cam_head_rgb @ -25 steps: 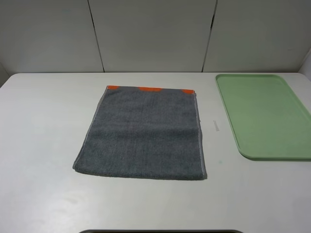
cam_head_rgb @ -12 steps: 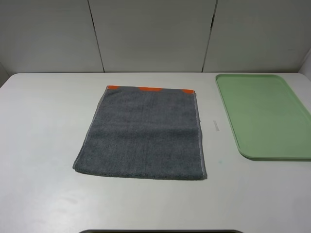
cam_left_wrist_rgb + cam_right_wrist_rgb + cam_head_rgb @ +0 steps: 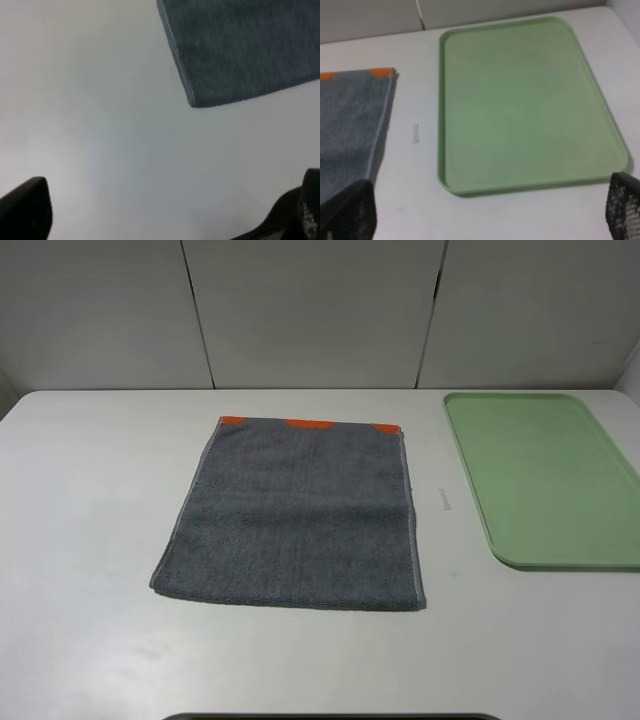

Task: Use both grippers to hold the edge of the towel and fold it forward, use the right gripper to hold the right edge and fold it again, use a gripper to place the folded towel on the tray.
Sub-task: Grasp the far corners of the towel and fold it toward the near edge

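White table, bare over most of its left half. Grey towel flat at mid-table, one layer folded over, its far hem nearer the table's far edge than its near hem is to the near edge. Green tray by the right edge toward the far right corner, apart from the towel.

Left gripper: fingers spread wide, above bare table off the towel's near left corner, holding nothing. Right gripper: spread wide, off the tray's near edge.

Orange patches along the towel's far hem.
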Available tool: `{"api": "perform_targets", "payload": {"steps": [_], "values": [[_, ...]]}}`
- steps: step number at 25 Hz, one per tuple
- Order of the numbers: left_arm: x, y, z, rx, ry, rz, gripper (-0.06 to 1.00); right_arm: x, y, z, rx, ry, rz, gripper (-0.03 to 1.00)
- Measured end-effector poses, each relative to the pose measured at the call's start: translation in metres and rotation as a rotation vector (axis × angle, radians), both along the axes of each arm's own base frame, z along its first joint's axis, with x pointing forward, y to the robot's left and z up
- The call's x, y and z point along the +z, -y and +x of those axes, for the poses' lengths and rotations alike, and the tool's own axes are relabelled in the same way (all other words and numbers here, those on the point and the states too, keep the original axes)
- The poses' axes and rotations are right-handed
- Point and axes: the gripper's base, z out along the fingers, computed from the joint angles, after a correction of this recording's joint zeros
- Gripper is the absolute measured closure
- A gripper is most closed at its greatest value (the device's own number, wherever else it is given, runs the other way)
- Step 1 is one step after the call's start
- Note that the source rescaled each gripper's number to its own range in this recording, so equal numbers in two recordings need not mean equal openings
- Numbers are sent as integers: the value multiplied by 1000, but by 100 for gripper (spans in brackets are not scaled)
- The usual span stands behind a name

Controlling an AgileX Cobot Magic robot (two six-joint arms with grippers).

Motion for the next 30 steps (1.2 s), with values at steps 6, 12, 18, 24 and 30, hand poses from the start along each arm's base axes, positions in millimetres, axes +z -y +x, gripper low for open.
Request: {"api": "perform_targets", "payload": {"steps": [6, 12, 18, 24, 30], "values": [[6, 1, 14, -95, -7, 57, -6, 21, -2, 42, 46, -101, -29, -3], [5, 2, 30, -168, 0, 125, -5, 21, -5, 89, 174, -251, -146, -3], [-1, 8, 50, -268, -38, 163, -4, 5, -22, 127, 381, -353, -206, -3], [-18, 21, 74, -428, -145, 216, -2, -21, -57, 154, 628, -448, -303, -3], [-39, 51, 86, -753, -224, 315, -1, -52, -95, 167, 837, -548, -386, -3]]}}
